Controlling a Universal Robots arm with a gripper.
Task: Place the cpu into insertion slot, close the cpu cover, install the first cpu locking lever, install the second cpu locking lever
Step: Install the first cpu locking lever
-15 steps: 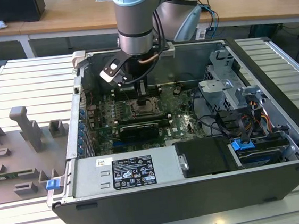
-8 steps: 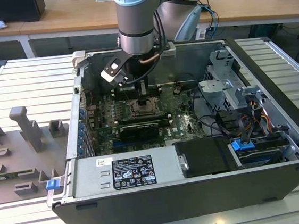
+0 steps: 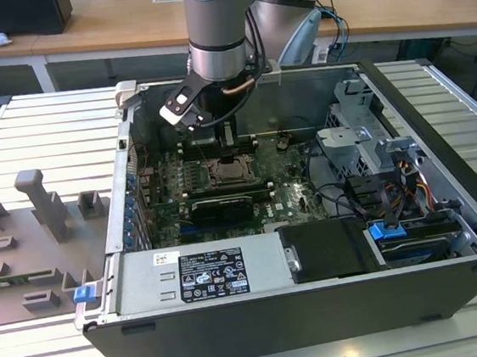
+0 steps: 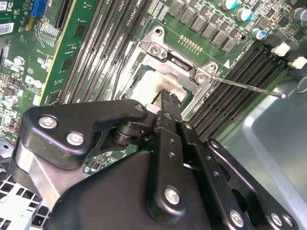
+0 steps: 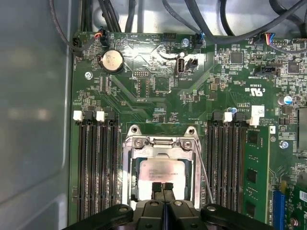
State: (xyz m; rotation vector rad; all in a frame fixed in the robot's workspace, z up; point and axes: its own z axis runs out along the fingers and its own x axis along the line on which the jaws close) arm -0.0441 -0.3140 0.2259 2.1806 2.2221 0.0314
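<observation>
One cpu [image 5: 162, 170] sits in its socket just beneath the jaws' tips, ringed by one cpu cover [image 5: 129, 167] lying flat. The jaws are pinched together, holding nothing visible. Any push on the cover probably wants to be gentle and square. Two locking levers jut free beside them.

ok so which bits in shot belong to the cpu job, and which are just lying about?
Job: cpu; cpu cover; two locking levers, sticking out from the socket; gripper, shut, at the cpu.
Lying about: coin battery; memory slots; grey fixture tray; power supply; drive cage.
</observation>
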